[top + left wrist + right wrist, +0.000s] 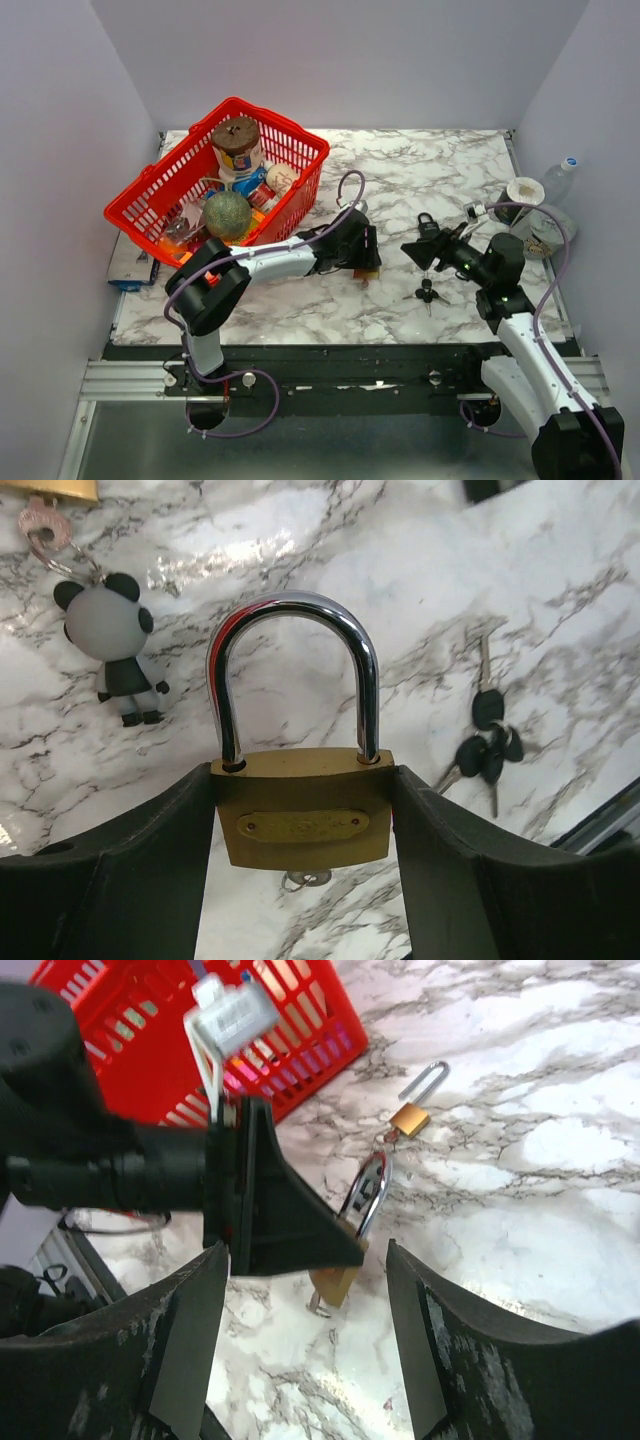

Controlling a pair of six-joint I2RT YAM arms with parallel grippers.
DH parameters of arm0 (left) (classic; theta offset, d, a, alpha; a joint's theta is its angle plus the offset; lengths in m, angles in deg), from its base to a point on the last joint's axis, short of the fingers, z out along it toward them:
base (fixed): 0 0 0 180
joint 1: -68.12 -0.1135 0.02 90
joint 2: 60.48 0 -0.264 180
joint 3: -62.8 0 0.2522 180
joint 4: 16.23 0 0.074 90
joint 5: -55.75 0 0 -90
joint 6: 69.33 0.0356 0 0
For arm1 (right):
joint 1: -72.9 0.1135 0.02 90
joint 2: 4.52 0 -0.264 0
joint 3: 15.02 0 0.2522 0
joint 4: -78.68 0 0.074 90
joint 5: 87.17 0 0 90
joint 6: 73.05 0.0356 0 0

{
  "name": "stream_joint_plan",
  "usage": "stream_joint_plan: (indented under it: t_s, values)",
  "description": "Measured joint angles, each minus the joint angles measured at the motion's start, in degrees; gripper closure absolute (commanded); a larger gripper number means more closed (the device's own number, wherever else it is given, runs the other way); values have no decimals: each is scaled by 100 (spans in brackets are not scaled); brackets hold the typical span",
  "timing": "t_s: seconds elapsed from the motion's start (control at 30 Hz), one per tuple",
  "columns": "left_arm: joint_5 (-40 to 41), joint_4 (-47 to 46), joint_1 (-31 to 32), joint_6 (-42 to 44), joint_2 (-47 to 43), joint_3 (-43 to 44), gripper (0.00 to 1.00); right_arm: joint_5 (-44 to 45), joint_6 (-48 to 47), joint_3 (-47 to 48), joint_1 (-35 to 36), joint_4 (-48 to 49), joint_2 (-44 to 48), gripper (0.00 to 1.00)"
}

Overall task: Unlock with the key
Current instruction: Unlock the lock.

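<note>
Left wrist view is filled by a brass padlock (303, 820) pinched by its body between the two black fingers (120, 880) of the left gripper (362, 252), one finger flat against each side. The padlock stands upright in that view, its chrome shackle seated in both holes, and a small silver key (305, 880) pokes out from the underside of the body. Beyond it on the marble table (450, 160) lie a bunch of black-headed keys (488, 750) to the right and a panda charm (115, 640) to the upper left, the charm hanging from a ring at the bottom of a second brass padlock (412, 1115). In the right wrist view that second padlock lies on the table with its shackle swung open, near the red basket (300, 190). The right gripper (428, 248) sits just beside the held padlock, facing it, with its fingers (190, 1340) spread wide and nothing between them. From the top view the two grippers meet near the middle of the table, with the bunch of keys lying on the marble just in front of the right one.
</note>
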Motion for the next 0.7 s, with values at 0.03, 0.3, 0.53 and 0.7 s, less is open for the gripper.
stream_joint_plan:
  t_s: [0.03,0.3,0.53,0.7]
  values:
    - [-76,-66,2,92,-24,-114,100,31,20,98,-4,-66,-46,28]
    - [-1102,-125,15,804,-686,-568,100,-197,153,474,-9,-166,-730,28]
    - [-1534,15,20,1497,-1593,-573,100,-330,234,470,-9,-188,-627,29]
    - [-1587,170,20,1941,-1722,-540,100,-426,291,470,76,-186,-645,29]
